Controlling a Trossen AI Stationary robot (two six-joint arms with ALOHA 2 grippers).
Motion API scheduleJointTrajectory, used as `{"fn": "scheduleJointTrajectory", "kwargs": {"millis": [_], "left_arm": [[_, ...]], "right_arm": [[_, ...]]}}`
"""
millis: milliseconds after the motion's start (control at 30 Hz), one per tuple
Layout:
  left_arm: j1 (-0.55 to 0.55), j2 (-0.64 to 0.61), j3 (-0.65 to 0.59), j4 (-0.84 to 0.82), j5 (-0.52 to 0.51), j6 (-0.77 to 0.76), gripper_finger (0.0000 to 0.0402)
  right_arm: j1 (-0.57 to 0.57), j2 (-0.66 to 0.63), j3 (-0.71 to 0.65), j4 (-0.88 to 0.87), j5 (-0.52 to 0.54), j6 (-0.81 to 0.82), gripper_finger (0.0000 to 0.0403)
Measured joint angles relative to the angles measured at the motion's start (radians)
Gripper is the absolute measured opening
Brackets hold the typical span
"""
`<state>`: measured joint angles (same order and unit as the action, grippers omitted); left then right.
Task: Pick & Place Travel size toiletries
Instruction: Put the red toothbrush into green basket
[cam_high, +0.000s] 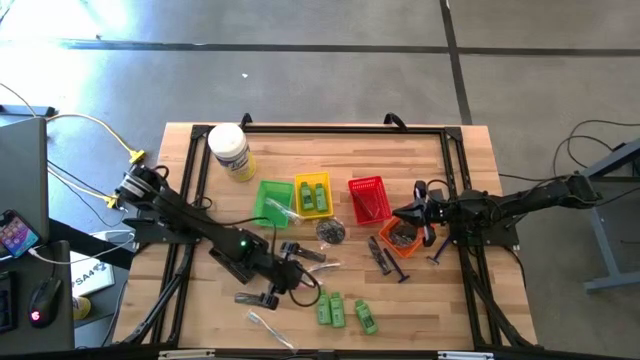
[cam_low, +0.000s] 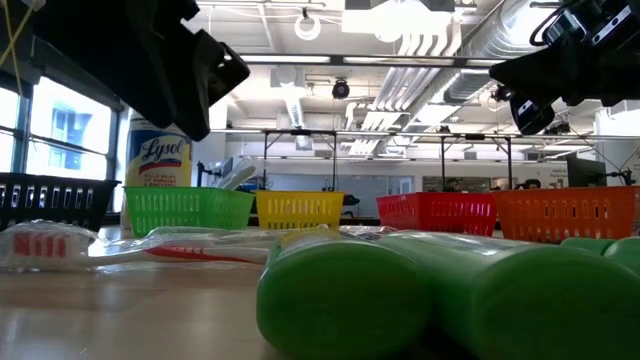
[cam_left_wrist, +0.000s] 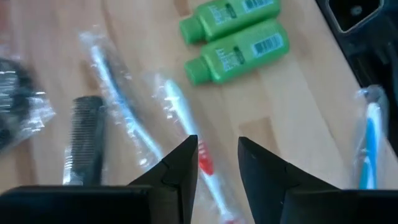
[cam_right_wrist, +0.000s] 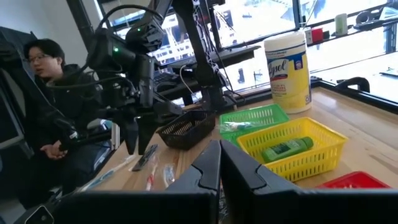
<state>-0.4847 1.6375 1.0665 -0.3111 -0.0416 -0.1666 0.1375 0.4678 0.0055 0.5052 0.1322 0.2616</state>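
Observation:
My left gripper (cam_left_wrist: 217, 158) hovers open, slanting down, over the table's near middle (cam_high: 303, 288). Below it lies a clear-wrapped toothbrush with a red handle (cam_left_wrist: 200, 163), running under the gap between the fingers. Beside it lie a wrapped blue toothbrush (cam_left_wrist: 115, 93), a black comb (cam_left_wrist: 87, 140) and two green bottles (cam_left_wrist: 239, 53). The high view shows three green bottles (cam_high: 338, 310) flat on the wood and black razors (cam_high: 385, 257). My right gripper (cam_high: 398, 213) waits shut above the orange basket (cam_high: 400, 240).
Green (cam_high: 272, 200), yellow (cam_high: 313, 195) and red (cam_high: 368, 198) baskets stand in a row at mid-table; the yellow one holds two green bottles (cam_right_wrist: 286, 149). A white jar (cam_high: 231, 152) stands far left. A black basket (cam_right_wrist: 186, 127) and a seated person (cam_right_wrist: 43, 93) show.

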Motion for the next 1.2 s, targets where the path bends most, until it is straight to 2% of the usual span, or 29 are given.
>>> {"fn": "scheduleJointTrajectory", "kwargs": {"millis": [200,500,600,700,833,900,1033,1200], "left_arm": [[-0.001,0.034,0.017,-0.008,0.06,-0.046,0.0111],[0.0,0.048,0.016,-0.037,0.054,-0.049,0.0114],[0.0,0.048,0.016,-0.032,0.073,-0.076,0.0136],[0.0,0.048,0.016,-0.038,0.113,-0.12,0.0176],[-0.012,0.048,0.016,-0.062,0.117,-0.175,0.0234],[-0.017,0.052,0.016,-0.094,0.106,-0.185,0.025],[-0.041,0.066,0.014,-0.144,0.06,-0.241,0.0258],[-0.04,0.105,0.014,-0.148,0.066,-0.279,0.0259]], "right_arm": [[0.0,0.017,0.0,0.0,0.0,0.007,0.0002],[0.0,0.035,0.0,0.0,0.0,0.022,0.0002],[0.0,0.036,0.0,0.0,0.0,0.022,0.0002],[0.0,0.036,0.0,0.001,0.0,0.022,0.0002],[0.0,0.036,0.0,0.002,0.0,0.022,0.0002],[0.0,0.036,0.0,0.003,0.0,0.017,0.0002],[0.0,0.036,0.0,0.003,-0.004,0.004,0.0002],[0.0,0.036,0.0,0.004,-0.005,0.003,0.0002]]}}
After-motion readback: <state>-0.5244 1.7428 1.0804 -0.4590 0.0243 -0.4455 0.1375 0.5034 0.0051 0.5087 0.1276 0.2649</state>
